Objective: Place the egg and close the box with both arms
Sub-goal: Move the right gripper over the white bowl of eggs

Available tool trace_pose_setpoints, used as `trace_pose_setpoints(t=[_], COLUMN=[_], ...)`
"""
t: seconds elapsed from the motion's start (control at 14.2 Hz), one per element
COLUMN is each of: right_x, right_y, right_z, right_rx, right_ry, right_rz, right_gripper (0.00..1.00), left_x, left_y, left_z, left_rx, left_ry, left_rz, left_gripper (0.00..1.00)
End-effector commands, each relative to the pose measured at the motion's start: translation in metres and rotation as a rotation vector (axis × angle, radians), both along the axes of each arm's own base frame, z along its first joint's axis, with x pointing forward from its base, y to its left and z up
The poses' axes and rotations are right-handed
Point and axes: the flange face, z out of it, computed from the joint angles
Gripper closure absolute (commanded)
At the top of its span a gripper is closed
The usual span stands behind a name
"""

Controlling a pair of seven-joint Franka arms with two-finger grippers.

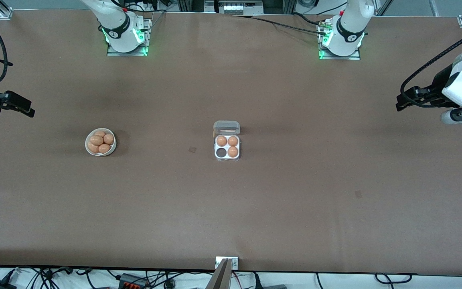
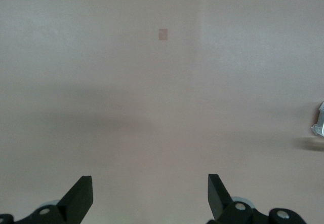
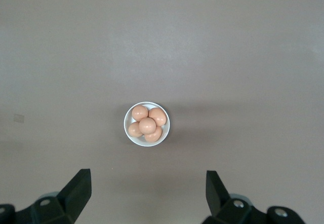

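Note:
The box [image 1: 227, 159] sits mid-table, its clear lid [image 1: 226, 127] folded back open. Its white tray holds three brown eggs [image 1: 233, 141] and one empty dark cell [image 1: 221, 152]. Several more eggs [image 1: 98, 140] lie in a round white bowl [image 1: 87, 147] toward the right arm's end. My right gripper [image 1: 24, 108] hangs open and empty above the table at that end, with the bowl [image 3: 126, 125] and its eggs [image 3: 147, 124] below it in the right wrist view. My left gripper [image 1: 402, 102] hangs open and empty over bare table at the left arm's end; a corner of the box [image 2: 319, 125] shows in the left wrist view.
Brown tabletop all round, with small tan patches [image 1: 192, 149] [image 1: 358, 194] on it. Both arm bases [image 1: 126, 36] [image 1: 341, 38] stand along the table edge farthest from the front camera. Cables lie off the nearest edge.

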Motion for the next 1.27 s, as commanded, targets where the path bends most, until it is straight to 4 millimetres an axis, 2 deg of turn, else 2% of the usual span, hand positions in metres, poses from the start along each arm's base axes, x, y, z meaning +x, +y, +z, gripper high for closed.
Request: trace_pose_setpoints(t=[0.0,0.28,0.77,1.05,1.2], right_x=[-0.008,-0.006,0.017,0.032,0.039], right_y=[-0.001,0.0,0.011,0.017,0.019], right_z=[0.004,0.0,-0.048,-0.106,-0.145], right_rx=[0.004,0.005,0.007,0.007,0.011], right_ry=[0.001,0.012,0.072,0.167,0.226], right_rz=[0.012,0.015,0.027,0.036,0.034], right_gripper=[0.0,0.0,0.0,0.0,0.0], left_x=[0.003,0.003,0.003,0.003,0.003], left_y=[0.002,0.002,0.002,0.002,0.002], left_z=[0.005,0.005,0.005,0.006,0.005], left_rx=[-0.015,-0.016,-0.015,-0.015,-0.016], left_ry=[0.0,0.0,0.0,-0.001,0.0], left_rz=[-0.005,-0.005,-0.005,-0.005,-0.005], left_gripper=[0.0,0.0,0.0,0.0,0.0])
